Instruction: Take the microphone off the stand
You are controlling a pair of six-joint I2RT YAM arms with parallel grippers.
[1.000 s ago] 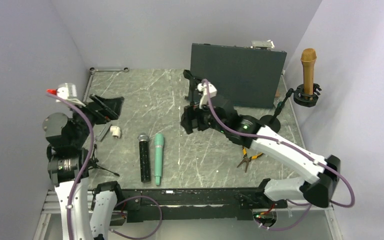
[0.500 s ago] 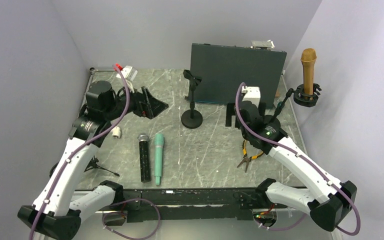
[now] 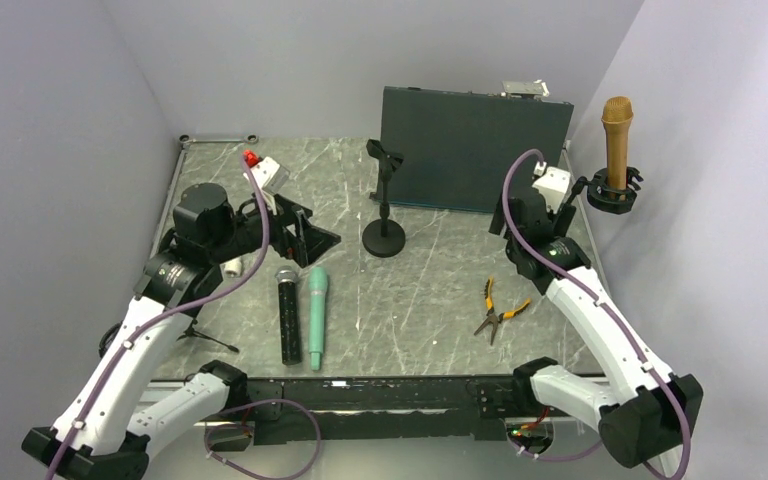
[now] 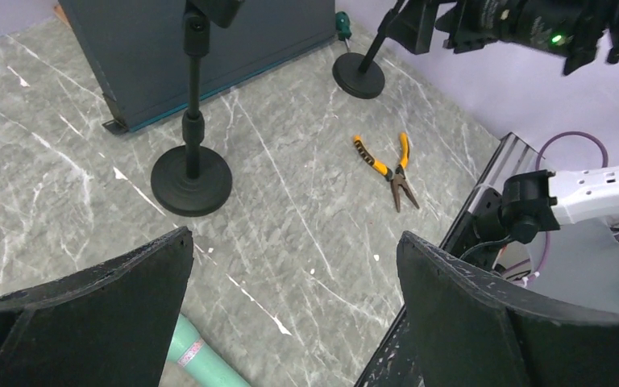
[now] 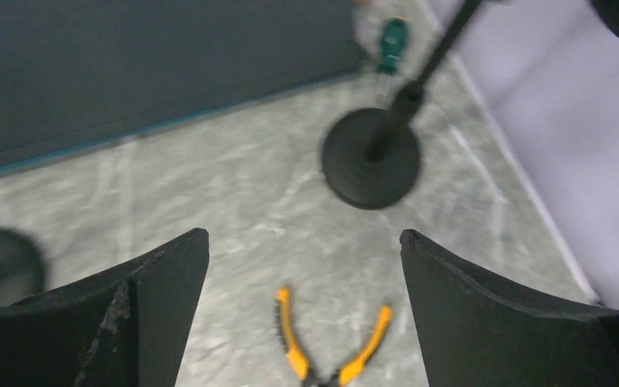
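Microphone, gold, upright in the clip of the stand by the far right corner of the tabletop, untouched. Right gripper spread wide and empty, aloft near that corner, round base of the stand just ahead. Left gripper likewise spread, holding nothing, over the left half, near a second stand, bare. Black microphone and teal microphone side by side toward the near edge; pliers toward the near right corner.
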